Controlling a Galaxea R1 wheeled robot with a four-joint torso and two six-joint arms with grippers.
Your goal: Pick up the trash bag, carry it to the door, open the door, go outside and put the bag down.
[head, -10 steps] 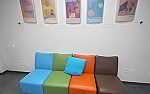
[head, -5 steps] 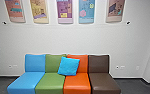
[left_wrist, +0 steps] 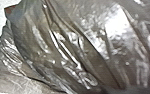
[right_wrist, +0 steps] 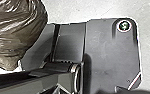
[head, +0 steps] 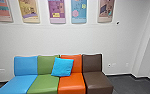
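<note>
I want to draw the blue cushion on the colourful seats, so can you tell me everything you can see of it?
The cushion is bright blue and roughly square, with no pattern that I can make out. It looks soft, like cloth. It sits a little crooked, leaning on the backrests where the green seat and the orange seat meet, covering part of both.

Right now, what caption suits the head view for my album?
A bright blue cushion leans on colourful seats beneath posters.
</note>
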